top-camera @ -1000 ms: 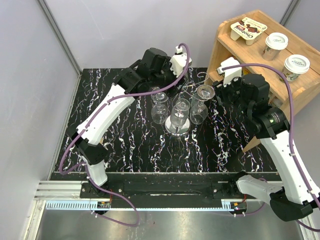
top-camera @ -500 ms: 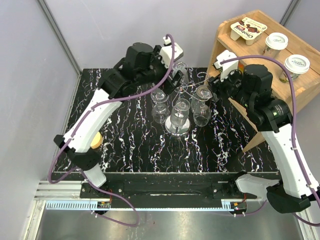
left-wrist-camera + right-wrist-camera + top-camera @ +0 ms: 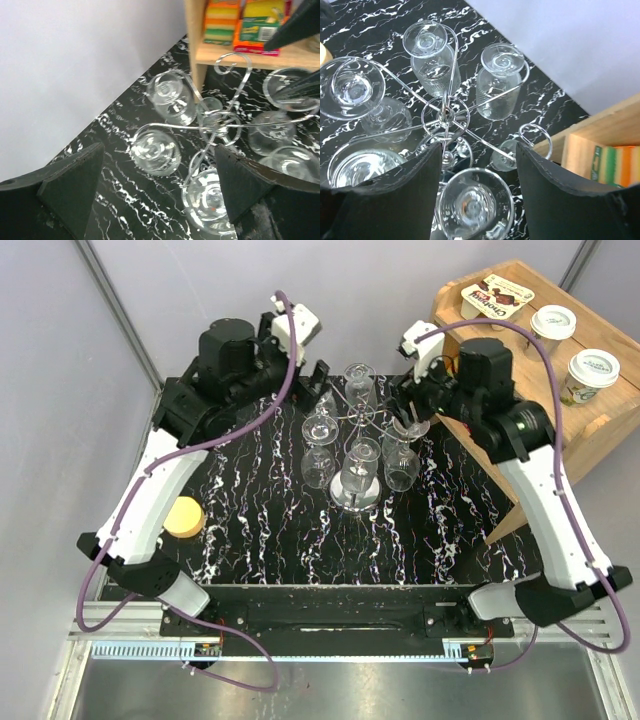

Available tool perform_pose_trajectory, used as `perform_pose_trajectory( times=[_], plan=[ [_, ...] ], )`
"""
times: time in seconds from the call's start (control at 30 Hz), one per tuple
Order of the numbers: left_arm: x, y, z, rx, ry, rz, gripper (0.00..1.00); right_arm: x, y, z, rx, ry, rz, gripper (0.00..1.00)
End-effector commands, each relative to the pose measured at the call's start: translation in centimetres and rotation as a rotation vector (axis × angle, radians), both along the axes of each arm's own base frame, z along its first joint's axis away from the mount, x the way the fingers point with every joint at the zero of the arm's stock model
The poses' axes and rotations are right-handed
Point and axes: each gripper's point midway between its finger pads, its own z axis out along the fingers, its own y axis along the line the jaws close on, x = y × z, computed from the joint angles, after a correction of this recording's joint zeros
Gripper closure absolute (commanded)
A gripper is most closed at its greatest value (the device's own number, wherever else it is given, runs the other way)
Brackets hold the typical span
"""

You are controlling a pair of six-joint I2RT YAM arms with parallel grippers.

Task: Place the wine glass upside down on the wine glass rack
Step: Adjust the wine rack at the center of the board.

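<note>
There is room to move over the near part of the table (image 3: pixel 250 540), with just a yellow disc (image 3: pixel 184 517) at the left. The rack (image 3: pixel 445 114) stands in the middle. Glasses hang on it upside down, and one curl looks free. The right gripper (image 3: pixel 479 150) has its fingers apart above the rack. They pinch nothing. The left gripper (image 3: pixel 315 380) is spread wide and holds nothing. The job looks nearly done. Farther back, the shelf (image 3: pixel 600 425) and wall (image 3: pixel 200 290) are close, so going up looks safest.
</note>
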Motion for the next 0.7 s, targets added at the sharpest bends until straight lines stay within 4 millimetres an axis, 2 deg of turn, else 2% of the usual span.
perform_pose_trajectory(
  times=[0.0,0.07,0.2,0.37,0.47,0.67],
  plan=[
    [1.1,4.6,3.2,-0.104,-0.063,0.135,0.05,1.5,2.6,0.9,0.089,0.03,0.059,0.35],
    [1.4,6.2,3.4,-0.115,-0.069,0.166,0.04,2.6,3.8,-0.2,0.096,0.076,0.07,0.37],
    [1.7,8.6,3.3,-0.129,-0.067,0.205,0.04,3.2,5.9,-1.2,0.097,0.086,0.086,0.39],
    [1.8,10.1,2.7,-0.129,-0.064,0.23,0.04,3.5,7.6,-2.4,0.082,0.1,0.089,0.41],
    [1.7,10.3,2.5,-0.134,-0.058,0.231,0.04,3.6,7.4,-3.0,0.064,0.094,0.055,0.43],
    [1.8,10.0,2.5,-0.148,-0.05,0.215,0.04,4.2,5.4,-1.7,0.026,0.01,-0.042,0.46]
  ],
)
